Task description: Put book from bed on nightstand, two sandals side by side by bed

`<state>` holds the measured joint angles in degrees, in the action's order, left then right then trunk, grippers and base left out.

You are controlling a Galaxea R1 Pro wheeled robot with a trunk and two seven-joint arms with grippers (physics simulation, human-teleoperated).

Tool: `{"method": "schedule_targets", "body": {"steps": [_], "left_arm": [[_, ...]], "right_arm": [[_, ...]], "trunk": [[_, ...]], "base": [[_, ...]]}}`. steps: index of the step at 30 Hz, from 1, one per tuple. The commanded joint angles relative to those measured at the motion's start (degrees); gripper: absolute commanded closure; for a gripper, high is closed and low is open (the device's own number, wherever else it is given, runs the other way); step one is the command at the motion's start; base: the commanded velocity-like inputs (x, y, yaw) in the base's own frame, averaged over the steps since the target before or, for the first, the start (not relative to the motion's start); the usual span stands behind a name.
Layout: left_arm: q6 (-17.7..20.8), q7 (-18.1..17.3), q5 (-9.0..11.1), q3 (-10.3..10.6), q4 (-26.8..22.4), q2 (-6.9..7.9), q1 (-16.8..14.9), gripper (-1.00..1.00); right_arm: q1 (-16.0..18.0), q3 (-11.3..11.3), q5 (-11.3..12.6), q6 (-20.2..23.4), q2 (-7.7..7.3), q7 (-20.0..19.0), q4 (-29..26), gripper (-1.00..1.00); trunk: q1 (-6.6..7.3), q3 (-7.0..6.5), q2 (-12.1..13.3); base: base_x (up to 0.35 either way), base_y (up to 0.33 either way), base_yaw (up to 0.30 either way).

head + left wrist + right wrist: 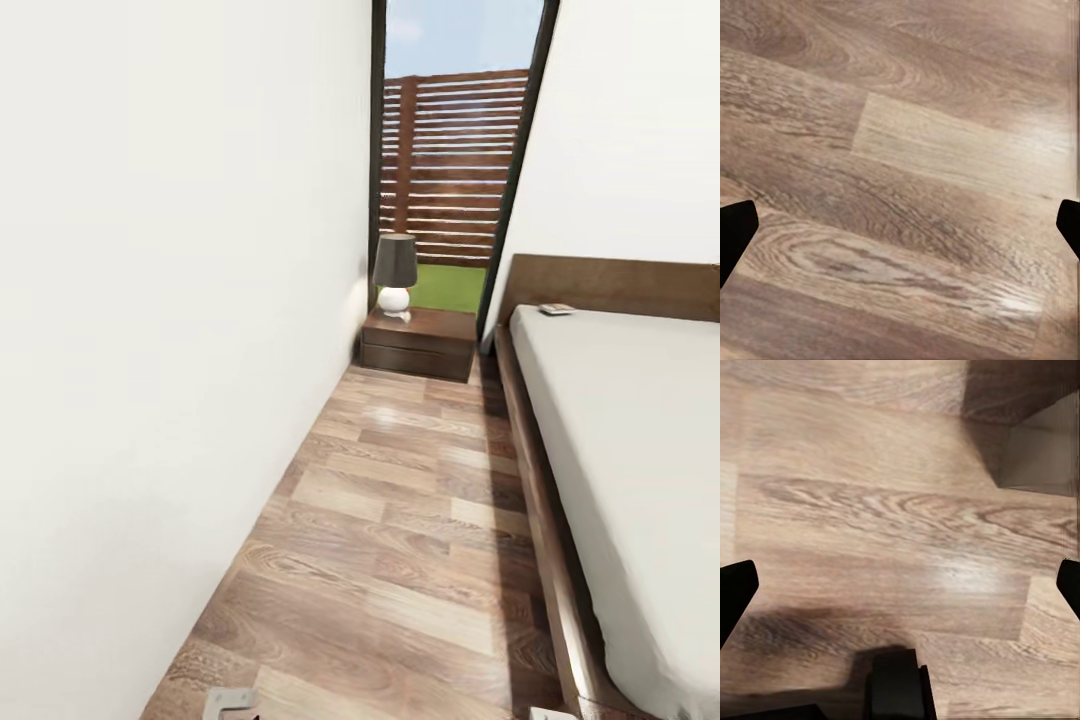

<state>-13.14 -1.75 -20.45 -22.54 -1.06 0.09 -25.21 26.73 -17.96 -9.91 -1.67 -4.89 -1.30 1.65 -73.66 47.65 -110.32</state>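
The bed (630, 450) runs along the right of the head view, with a dark wood frame, a headboard and an off-white mattress. The book (556, 309) lies small and flat on the mattress near the headboard corner. A dark brown nightstand (418, 343) stands at the far end of the aisle under the window. My left gripper (900, 232) hangs open over bare plank floor, its dark fingertips (733, 232) at the frame edges. My right gripper (900, 592) is open too, above floor beside the bed frame corner (1035, 450). The sandals are out of view.
A narrow aisle of wood floor (400, 520) lies between the white wall (170, 350) on the left and the bed. A grey-shaded lamp (395, 272) stands on the nightstand. Behind it is a tall black-framed window (450, 150) onto a fence and grass. Part of the robot's base (896, 686) shows below my right gripper.
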Motion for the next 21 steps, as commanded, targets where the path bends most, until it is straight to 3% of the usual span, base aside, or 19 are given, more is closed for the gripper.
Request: {"method": "schedule_targets", "body": {"steps": [1,11,21], "left_arm": [[-0.13,-0.18,-0.35,-0.49,0.00,0.01,-0.01,-1.00],[-0.13,-0.18,-0.33,-0.49,0.00,0.02,-0.01,-1.00],[-0.13,-0.17,-0.34,-0.49,0.00,0.00,-0.01,-1.00]], "right_arm": [[0.08,-0.49,-0.55,-0.18,-0.03,-0.11,0.15,-1.00],[0.08,-0.49,-0.55,-0.18,-0.03,-0.11,0.16,-1.00],[0.08,-0.49,-0.55,-0.18,-0.03,-0.11,0.14,-1.00]], "trunk": [[0.01,0.05,-0.02],[0.01,0.05,-0.02],[0.01,0.05,-0.02]], "base": [[0.013,0.010,-0.149],[0.021,0.014,-0.031],[0.227,0.163,-0.001]]}}
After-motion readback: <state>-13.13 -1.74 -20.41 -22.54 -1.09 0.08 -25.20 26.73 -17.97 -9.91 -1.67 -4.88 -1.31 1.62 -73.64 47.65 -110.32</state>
